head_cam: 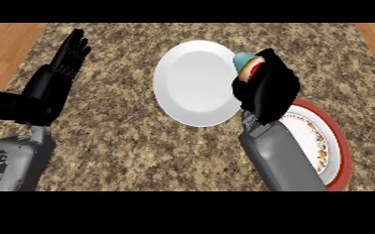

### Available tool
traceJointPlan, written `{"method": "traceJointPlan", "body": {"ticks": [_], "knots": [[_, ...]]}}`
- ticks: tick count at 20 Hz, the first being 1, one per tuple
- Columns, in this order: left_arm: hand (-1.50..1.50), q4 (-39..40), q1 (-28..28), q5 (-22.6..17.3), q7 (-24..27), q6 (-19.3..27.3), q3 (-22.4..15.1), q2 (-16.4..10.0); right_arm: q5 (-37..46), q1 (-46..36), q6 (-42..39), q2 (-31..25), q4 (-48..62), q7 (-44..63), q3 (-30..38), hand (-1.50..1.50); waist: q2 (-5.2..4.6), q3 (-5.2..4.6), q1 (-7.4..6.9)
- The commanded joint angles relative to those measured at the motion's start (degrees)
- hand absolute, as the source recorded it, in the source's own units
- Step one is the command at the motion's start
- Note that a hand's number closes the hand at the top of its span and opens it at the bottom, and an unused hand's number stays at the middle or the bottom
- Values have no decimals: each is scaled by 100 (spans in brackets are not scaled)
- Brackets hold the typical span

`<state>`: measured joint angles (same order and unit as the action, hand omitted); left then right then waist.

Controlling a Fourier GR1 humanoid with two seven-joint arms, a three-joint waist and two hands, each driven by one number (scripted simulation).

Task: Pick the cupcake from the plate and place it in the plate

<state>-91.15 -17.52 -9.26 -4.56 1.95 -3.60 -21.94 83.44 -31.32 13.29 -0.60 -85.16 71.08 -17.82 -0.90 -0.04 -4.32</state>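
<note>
At the right rim of the round white plate (pixel 192 87), the black right hand (pixel 270 88) curls round a teal-topped cupcake (pixel 246 62), its teal end tilted plateward; the black left hand (pixel 60 74) rests open at the left.

two plates (pixel 194 85) (pixel 327 145), one cupcake (pixel 244 59), two hands (pixel 55 77) (pixel 271 87)

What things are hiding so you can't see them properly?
- The cupcake, head view: mostly hidden by the right hand curled round it; only a teal and pinkish bit shows.
- The white plate, head view: its right edge is behind that hand.
- The red-rimmed plate, head view: its left part is covered by the right forearm.
- Whether the cupcake touches the white plate: cannot tell.
</note>
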Motion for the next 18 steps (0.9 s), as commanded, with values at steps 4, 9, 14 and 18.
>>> {"method": "traceJointPlan", "body": {"ticks": [4,9,14,18], "knots": [[0,36,-217,-43,-4,-94,-27,52,-408,-911,427,57,1473,1412,501,150,-49,3,-138],[0,18,-348,89,-114,38,-158,184,-790,-1017,1288,57,2105,1245,938,150,-81,21,-185],[0,132,-278,138,11,-12,-236,249,-1241,-1277,1904,57,2669,868,1294,-150,-101,19,-235],[0,171,-271,123,14,-28,-200,242,-1389,-1327,2876,58,2966,244,1503,-150,-115,24,-275]]}}
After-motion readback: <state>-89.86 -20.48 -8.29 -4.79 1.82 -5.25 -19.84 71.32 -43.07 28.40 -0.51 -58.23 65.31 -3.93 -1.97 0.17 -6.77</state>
